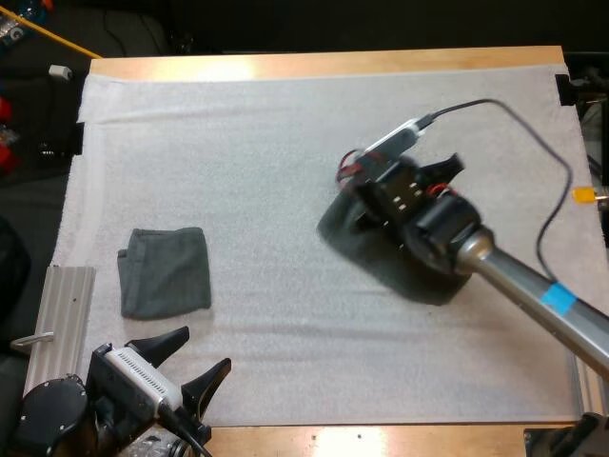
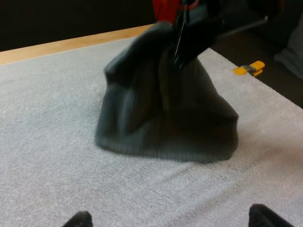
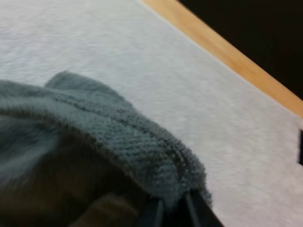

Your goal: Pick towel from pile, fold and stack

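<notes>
Pinched between the right jaws, an edge of the crumpled towel (image 2: 151, 118), cloth draped tent-like below them onto the white mat (image 1: 285, 143). Spread wide at the worktop's (image 1: 381, 440) near edge, the left jaws; just ahead of them, a folded towel (image 1: 165, 271) lying flat.

right arm (image 1: 529, 283): silver tube, blue band, black wrist | left hand (image 1: 204, 349): black pointed fingers (image 1: 160, 345), white ribbed block

Mid-right: crumpled towel (image 1: 335, 227), pinched up into a peak by the right gripper (image 3: 171, 212), and the right arm (image 1: 533, 286) above it block passage.
Near left: folded towel (image 1: 165, 271) lies flat.
Between towels: bare mat (image 1: 266, 190), open.
Far side: bare mat, open.
</notes>
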### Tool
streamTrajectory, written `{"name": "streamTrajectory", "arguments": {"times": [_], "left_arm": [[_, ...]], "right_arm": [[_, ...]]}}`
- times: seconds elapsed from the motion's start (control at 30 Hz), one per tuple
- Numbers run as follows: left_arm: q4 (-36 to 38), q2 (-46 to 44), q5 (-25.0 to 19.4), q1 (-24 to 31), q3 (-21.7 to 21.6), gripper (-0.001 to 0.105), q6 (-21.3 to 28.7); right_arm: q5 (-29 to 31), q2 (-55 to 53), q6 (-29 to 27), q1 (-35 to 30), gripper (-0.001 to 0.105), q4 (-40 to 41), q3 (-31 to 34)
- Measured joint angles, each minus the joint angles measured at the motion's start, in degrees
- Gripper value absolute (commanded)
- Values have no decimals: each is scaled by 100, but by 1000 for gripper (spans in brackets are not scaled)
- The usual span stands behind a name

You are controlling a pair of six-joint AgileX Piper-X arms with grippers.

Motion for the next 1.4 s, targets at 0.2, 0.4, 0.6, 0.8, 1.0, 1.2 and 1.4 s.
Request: {"name": "streamTrajectory", "arguments": {"times": [0.2,0.4,0.6,0.8,1.0,1.2,1.4], "left_arm": [[0,0,0,0,0,63,0],[0,0,14,0,0,63,0],[0,0,89,0,0,63,0],[0,0,89,0,0,63,0],[0,0,89,0,0,63,44],[0,0,89,0,0,63,44],[0,0,89,0,0,63,44]], "right_arm": [[54,-130,3,-220,73,238,-9],[332,-267,52,-230,71,683,-9],[-71,-528,850,-230,59,1311,-9],[-979,-688,1675,-230,59,1948,20],[-1523,-819,2476,-230,59,2119,482],[-1845,-831,3221,-230,59,1909,1334],[-1992,-831,3584,-230,59,1571,1941]]}}
